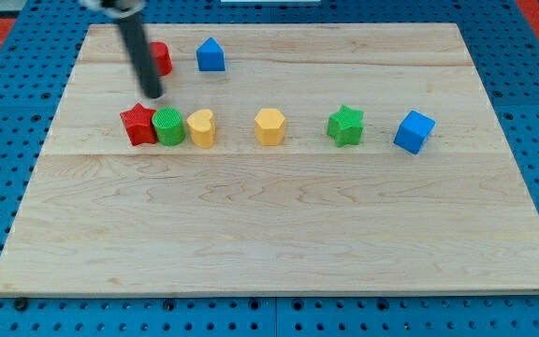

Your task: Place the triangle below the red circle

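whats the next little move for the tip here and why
Probably lift my tip clear and bring it round to the view's top right of the blue triangle-topped block. The tip now sits just above the red star and green round block, below the partly hidden red block, so it is on the wrong side to push the blue block down and leftward under it.

The wooden board (279, 234) carries eight blocks: at the view's top a red block (161, 58) and a blue triangle (211, 55); below them, a row of red star (138, 124), green circle (168, 126), yellow heart (201, 128), yellow hexagon (269, 126), green star (345, 125), blue cube (414, 131)
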`<action>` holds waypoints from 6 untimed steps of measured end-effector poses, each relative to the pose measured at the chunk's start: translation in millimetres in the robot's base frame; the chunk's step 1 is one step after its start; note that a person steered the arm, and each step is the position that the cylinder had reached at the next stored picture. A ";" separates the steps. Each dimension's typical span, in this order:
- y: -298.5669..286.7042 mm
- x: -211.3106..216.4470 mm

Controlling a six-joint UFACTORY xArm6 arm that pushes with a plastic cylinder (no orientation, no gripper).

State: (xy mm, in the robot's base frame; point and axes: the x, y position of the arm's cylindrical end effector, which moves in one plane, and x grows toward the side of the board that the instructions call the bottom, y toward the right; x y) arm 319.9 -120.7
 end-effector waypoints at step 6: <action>-72.7 -4.6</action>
